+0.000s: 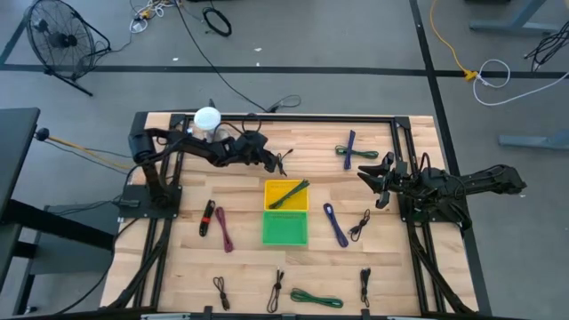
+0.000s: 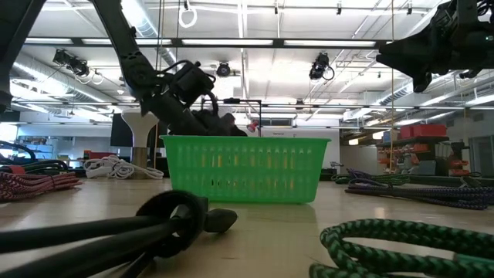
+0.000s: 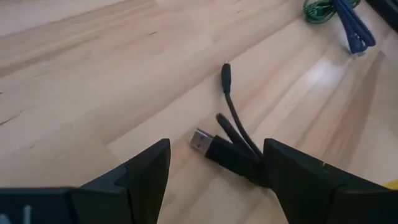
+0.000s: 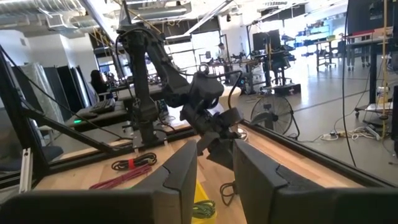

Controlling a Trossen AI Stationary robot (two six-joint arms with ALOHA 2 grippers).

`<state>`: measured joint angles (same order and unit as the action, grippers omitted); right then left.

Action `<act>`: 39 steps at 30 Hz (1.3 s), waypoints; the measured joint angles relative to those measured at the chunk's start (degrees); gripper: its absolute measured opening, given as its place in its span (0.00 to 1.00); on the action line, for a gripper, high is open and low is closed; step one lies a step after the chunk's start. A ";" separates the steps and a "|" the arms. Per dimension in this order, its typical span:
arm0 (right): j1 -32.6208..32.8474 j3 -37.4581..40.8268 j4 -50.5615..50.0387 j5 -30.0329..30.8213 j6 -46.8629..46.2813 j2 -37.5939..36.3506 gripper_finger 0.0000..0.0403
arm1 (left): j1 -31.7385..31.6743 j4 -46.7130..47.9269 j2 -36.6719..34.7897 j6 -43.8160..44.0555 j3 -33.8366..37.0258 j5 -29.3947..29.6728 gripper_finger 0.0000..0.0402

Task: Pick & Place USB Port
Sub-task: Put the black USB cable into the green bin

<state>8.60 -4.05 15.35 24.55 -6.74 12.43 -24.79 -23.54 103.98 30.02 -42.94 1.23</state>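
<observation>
**Left gripper spread wide over a black USB cable behind the bins**

On the wooden slatted table (image 1: 240, 267), seen from above, the landmark is the pair of small bins at its middle: a yellow plastic bin (image 1: 286, 196) touching a green plastic mesh bin (image 1: 285, 228). A dark green cable lies in the yellow bin, too small to read further. The left gripper (image 1: 270, 161) reaches in just beyond the yellow bin, on its left side, over a black USB cable (image 1: 283, 161) whose shape is mostly covered by the arm. The right gripper (image 1: 373, 175) hangs well to the right of the bins; from here its finger gap cannot be made out. Other bundled cables lie scattered around the bins.

From table height, the green mesh bin fills the middle and hides the yellow one behind it. The left gripper shows above and behind the bin's left edge, its tips lost in dark shapes. The right arm enters at the upper right, its fingers cut off from clear sight. Blurred cables crowd the foreground.

In the left wrist view, the two dark fingers (image 3: 298, 180) stand wide apart, straddling the black USB cable, its silver plug bare on the wood; the cable's far end is in plain sight beyond the fingers.

In the right wrist view, the fingers (image 4: 180, 177) stand narrowly apart with nothing between them.
</observation>
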 joint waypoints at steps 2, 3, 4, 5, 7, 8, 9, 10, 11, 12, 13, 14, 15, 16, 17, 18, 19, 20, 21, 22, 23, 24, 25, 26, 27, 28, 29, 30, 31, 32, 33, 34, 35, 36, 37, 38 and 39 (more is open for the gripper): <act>0.00 0.00 0.00 0.03 0.00 0.00 0.26 | 0.04 -0.41 0.62 0.88 0.00 -0.02 0.66; 0.00 0.00 0.00 -0.01 0.00 0.00 0.26 | 0.04 -0.98 1.01 0.90 0.00 -0.04 0.66; 0.00 0.00 0.00 0.01 0.00 0.00 0.26 | 0.08 -1.39 1.35 0.94 0.02 -0.15 0.66; 0.00 0.00 0.00 0.02 -0.01 0.00 0.26 | 0.27 -2.57 1.79 1.01 0.04 -0.40 0.66; 0.00 0.00 0.00 0.01 0.00 0.00 0.26 | 0.49 -5.36 2.22 0.99 0.02 -1.28 0.66; 0.01 0.00 0.00 0.02 0.00 0.00 0.26 | 0.63 -6.88 2.53 0.98 0.01 -1.27 0.66; 0.00 0.00 0.01 0.01 0.00 0.00 0.26 | 0.65 -7.68 2.83 0.96 -0.15 -1.33 0.66; 0.00 0.00 0.00 0.01 0.00 0.00 0.26 | 0.69 -7.47 2.95 0.99 -0.32 -1.29 0.66; 0.00 0.00 0.00 0.01 0.00 0.00 0.26 | 0.69 -7.07 2.97 0.97 -0.61 -1.41 0.65; 0.00 0.00 0.00 0.01 0.00 0.00 0.26 | 0.69 -6.87 2.97 0.87 -0.92 -1.23 0.65; 0.00 0.00 0.00 0.01 0.00 0.00 0.26 | 0.68 -6.81 2.97 0.86 -1.17 -1.09 0.64; 0.01 0.00 0.00 0.01 0.00 0.00 0.26 | 0.67 -6.82 2.97 0.86 -1.20 -1.03 0.63; 0.00 0.00 0.00 0.01 0.00 0.00 0.26 | 0.67 -6.58 2.97 0.85 -1.20 -1.05 0.62; 0.01 0.00 0.00 0.01 0.00 0.00 0.26 | 0.67 -6.47 2.97 0.80 -1.18 -1.07 0.60; 0.01 0.00 0.00 0.00 0.00 0.00 0.26 | 0.67 -6.44 2.97 0.51 -1.18 -1.09 0.59; 0.00 0.00 0.00 0.01 0.00 0.00 0.26 | 0.67 -6.40 2.97 0.25 -1.18 -1.03 0.57; 0.01 0.00 0.00 -0.01 0.00 0.00 0.26 | 0.67 -6.08 2.97 0.17 -1.18 -0.99 0.55; 0.00 0.00 0.00 0.00 0.00 0.00 0.26 | 0.67 -5.70 2.97 0.19 -1.18 -0.95 0.53; 0.00 0.00 0.00 0.01 0.00 0.00 0.26 | 0.67 -5.44 2.97 0.22 -1.18 -0.92 0.51; 0.01 0.00 0.00 -0.01 0.00 0.00 0.26 | 0.68 -5.31 2.97 0.22 -1.18 -0.96 0.49; 0.00 0.00 0.00 -0.01 0.00 0.00 0.26 | 0.69 -5.21 2.97 0.22 -1.18 -0.97 0.47; 0.00 0.00 0.00 -0.01 0.00 0.00 0.26 | 0.67 -5.10 2.97 0.29 -1.18 -0.96 0.45; 0.00 0.00 0.00 -0.01 0.00 0.00 0.26 | 0.67 -5.02 2.97 0.31 -1.18 -0.96 0.44; 0.02 0.00 0.00 -0.01 0.00 0.00 0.26 | 0.76 -5.02 2.97 0.39 -1.18 -1.05 0.43; 0.00 0.00 0.00 -0.01 0.00 0.00 0.26 | 0.88 -5.02 2.97 0.38 -1.18 -1.07 0.42; 0.00 0.00 0.00 -0.01 0.00 0.00 0.26 | 0.99 -5.00 2.97 0.10 -1.18 -1.06 0.42; 0.00 0.00 0.00 -0.01 -0.02 0.00 0.26 | 1.16 -4.96 2.97 -0.69 -1.18 -1.05 0.42; 0.01 0.00 0.00 -0.01 0.00 0.00 0.26 | 1.28 -4.92 2.97 -0.96 -1.18 -0.95 0.42; 0.00 0.00 0.00 -0.01 0.00 0.00 0.26 | 1.41 -4.86 2.97 -0.94 -1.18 -0.69 0.42; 0.01 0.00 0.00 -0.01 0.00 0.00 0.26 | 1.54 -4.82 2.97 -0.92 -1.18 -0.49 0.42; 0.02 0.00 0.00 -0.01 0.00 0.00 0.26 | 1.62 -4.82 2.97 -0.94 -1.18 -0.50 0.42; 0.00 0.00 0.00 -0.01 -0.02 0.00 0.26 | 1.74 -4.82 2.97 -0.92 -1.18 -0.50 0.42; 0.00 0.00 0.00 -0.01 0.00 0.00 0.26 | 1.87 -4.84 2.97 -0.96 -1.18 -0.47 0.42; 0.00 0.00 0.00 -0.01 0.00 0.00 0.26 | 1.92 -4.79 2.97 -1.37 -1.18 -0.42 0.42; 0.00 0.00 0.00 -0.01 0.00 0.00 0.26 | 1.91 -4.58 2.97 -1.91 -1.18 -0.43 0.41; 0.01 0.00 0.00 -0.01 -0.01 0.00 0.26 | 1.90 -4.20 2.97 -2.01 -1.18 -0.33 0.40; 0.00 0.00 0.00 -0.01 -0.02 0.00 0.26 | 1.87 -3.65 2.97 -2.01 -1.18 0.11 0.38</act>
<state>8.60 -4.05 15.35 24.53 -6.76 12.43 -22.92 -27.19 106.96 28.01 -44.12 1.35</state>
